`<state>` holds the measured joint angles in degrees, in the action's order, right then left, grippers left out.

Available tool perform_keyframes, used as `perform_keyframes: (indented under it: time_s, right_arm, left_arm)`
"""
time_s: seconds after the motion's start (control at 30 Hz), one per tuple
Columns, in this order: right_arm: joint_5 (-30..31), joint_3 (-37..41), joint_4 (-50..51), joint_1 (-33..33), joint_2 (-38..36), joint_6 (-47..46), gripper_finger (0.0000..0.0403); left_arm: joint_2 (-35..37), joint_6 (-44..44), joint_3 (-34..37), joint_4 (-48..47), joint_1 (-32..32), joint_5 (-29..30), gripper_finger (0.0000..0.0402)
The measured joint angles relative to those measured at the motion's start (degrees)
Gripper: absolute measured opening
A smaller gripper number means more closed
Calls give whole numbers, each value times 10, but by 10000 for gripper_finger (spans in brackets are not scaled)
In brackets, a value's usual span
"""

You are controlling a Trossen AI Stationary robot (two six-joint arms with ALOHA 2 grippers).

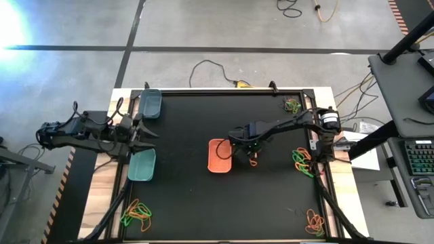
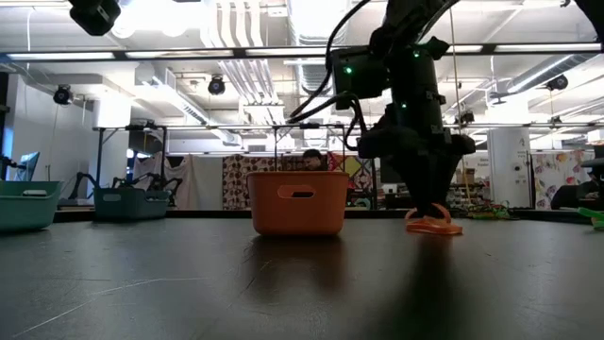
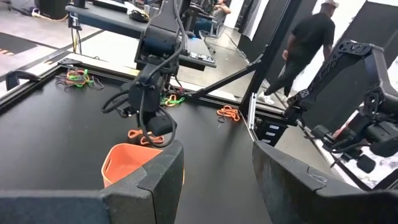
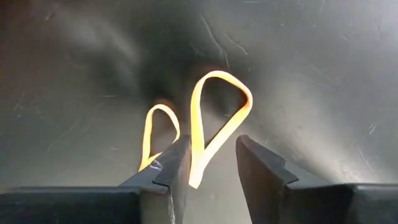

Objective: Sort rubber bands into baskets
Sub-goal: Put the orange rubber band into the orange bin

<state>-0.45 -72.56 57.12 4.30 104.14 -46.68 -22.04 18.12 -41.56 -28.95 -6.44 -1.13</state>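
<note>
My right gripper [image 4: 211, 146] points down at the black table just right of the orange basket [image 1: 219, 156], its fingers a little apart. An orange rubber band [image 4: 221, 106] lies on the table, one end of its loop between the fingers. A second orange loop [image 4: 161, 127] lies beside one finger. The low view shows these bands [image 2: 434, 225] flat under the gripper [image 2: 429, 210]. My left gripper [image 1: 139, 132] waits open at the table's left edge, between the light teal basket [image 1: 142, 165] and the dark grey-teal basket [image 1: 150, 104]. My right gripper comes from above, its fingers on either side of the orange band's near end [image 4: 198, 168], which lies on the table. The band runs close along the inner edge of one finger [image 4: 177, 162]. I cannot tell whether it touches that finger.
Heaps of green and orange bands lie at the table's near left [image 1: 137, 212], right edge [image 1: 302, 161], far right [image 1: 293, 105] and near right [image 1: 314, 221]. People stand in the room beyond the table.
</note>
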Motion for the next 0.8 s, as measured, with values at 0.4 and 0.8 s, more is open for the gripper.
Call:
perform_keyframes:
  time_s: [0.4, 0.8]
  right_arm:
    - [15, -4, 2, -2, -4, -29, 11]
    - [81, -196, -60, -33, -3, 44, 9]
  left_arm:
    - [-2, 24, 0, 0, 0, 0, 175]
    - [-6, 48, -1, 4, 0, 6, 174]
